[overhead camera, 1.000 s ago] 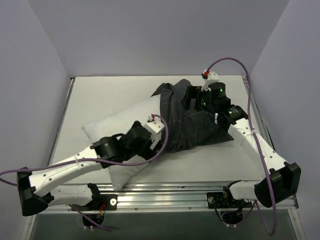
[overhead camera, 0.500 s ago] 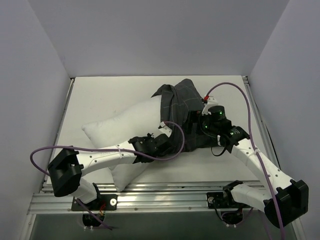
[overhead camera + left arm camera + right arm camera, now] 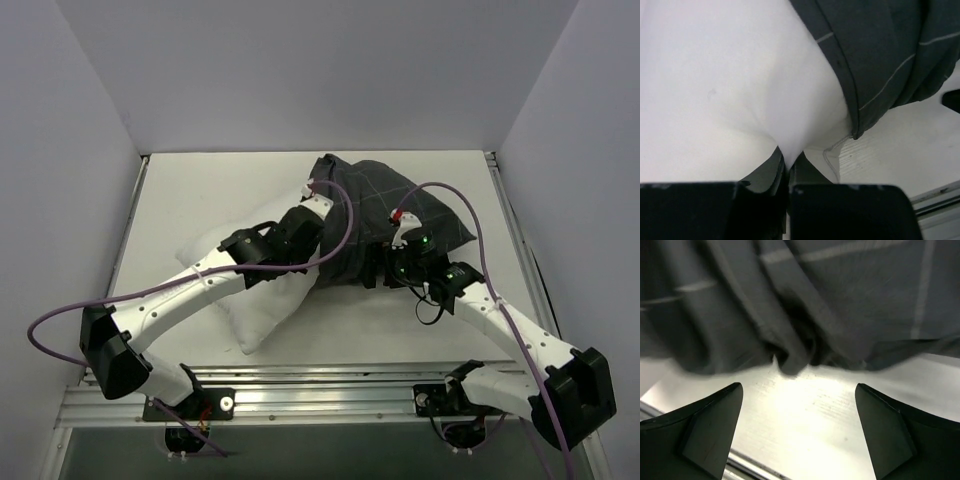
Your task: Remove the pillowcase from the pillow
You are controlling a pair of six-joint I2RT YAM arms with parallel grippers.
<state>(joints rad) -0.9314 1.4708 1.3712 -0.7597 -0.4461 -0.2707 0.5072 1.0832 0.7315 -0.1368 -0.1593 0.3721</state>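
- Left jaws clenched on a pinched fold of the white pillow, just beside the hem of the pillowcase.
- Right jaws spread wide, grasping nothing, over the bare desk; the pillowcase's bunched edge lies just ahead of them, apart from both.
- The pillowcase covers the pillow's right end at mid-desk; the left end is bare.

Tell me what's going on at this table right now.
Two robot arms are working a pillowcase off a pillow. The left gripper is shut on a pinch of the bare white pillow, close to the pillowcase's open hem. The right gripper is open, low over the table at the near edge of the bunched dark cloth, holding nothing. The pillowcase covers the pillow's far right end; the left part is bare.
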